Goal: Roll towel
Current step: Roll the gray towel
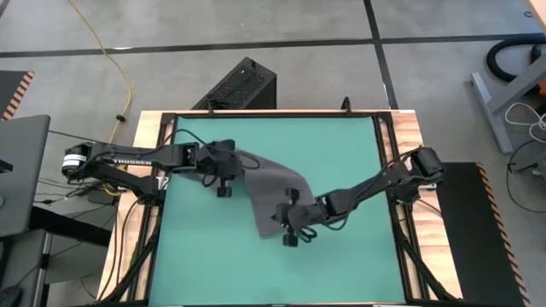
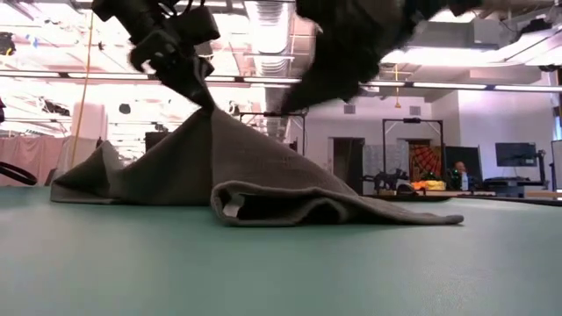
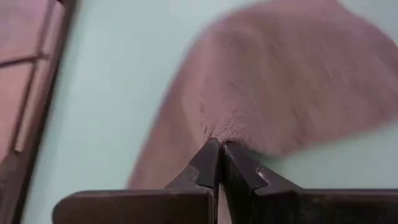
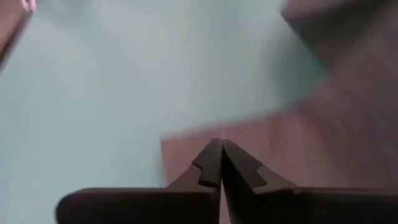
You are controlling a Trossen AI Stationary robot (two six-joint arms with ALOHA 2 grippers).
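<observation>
The dark grey towel point(image 1: 275, 189) lies partly spread on the green mat point(image 1: 341, 145). My left gripper point(image 1: 224, 169) is shut on the towel partway along it and holds it up in a peak point(image 2: 207, 112); the left wrist view shows the cloth point(image 3: 280, 81) pinched at the gripper point(image 3: 219, 144). My right gripper point(image 1: 290, 223) is over the towel's near edge, fingers shut at that edge point(image 4: 219, 144), with cloth point(image 4: 323, 149) beside them. In the low view a folded edge point(image 2: 263, 204) rests on the mat.
The mat sits in a dark frame on a wooden table point(image 1: 145, 136). A black box point(image 1: 243, 85) stands on the floor behind the table. Bare mat lies in front of and to the right of the towel point(image 1: 358, 256).
</observation>
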